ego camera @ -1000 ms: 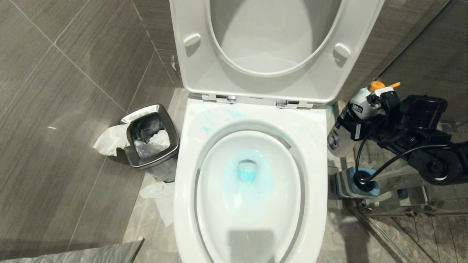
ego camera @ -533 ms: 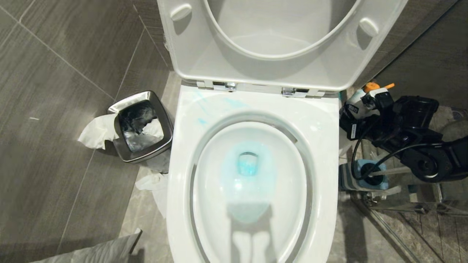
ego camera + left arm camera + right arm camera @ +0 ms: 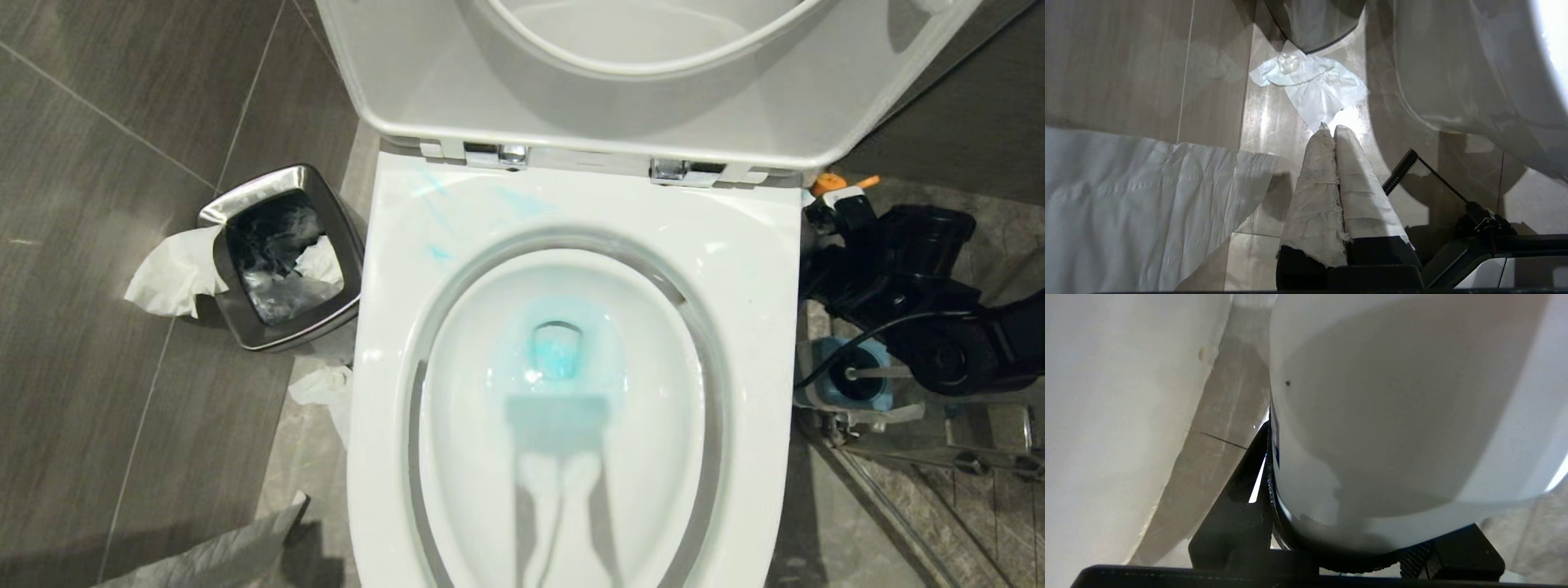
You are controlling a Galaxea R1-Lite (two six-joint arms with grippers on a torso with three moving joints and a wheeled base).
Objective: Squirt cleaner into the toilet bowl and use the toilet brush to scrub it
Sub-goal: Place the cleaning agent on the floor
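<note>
Below, the toilet bowl [image 3: 759,269] holds cleaner [image 3: 557,353] — turquoise.

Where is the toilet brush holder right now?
In the head view the blue toilet brush holder stands on the floor at the right side of the toilet bowl, just below the right arm's black wrist.

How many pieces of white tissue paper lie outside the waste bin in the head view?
2: one tissue draped over the left rim of the steel waste bin, one crumpled tissue on the floor between bin and toilet bowl. More may be hidden behind the bowl.
</note>
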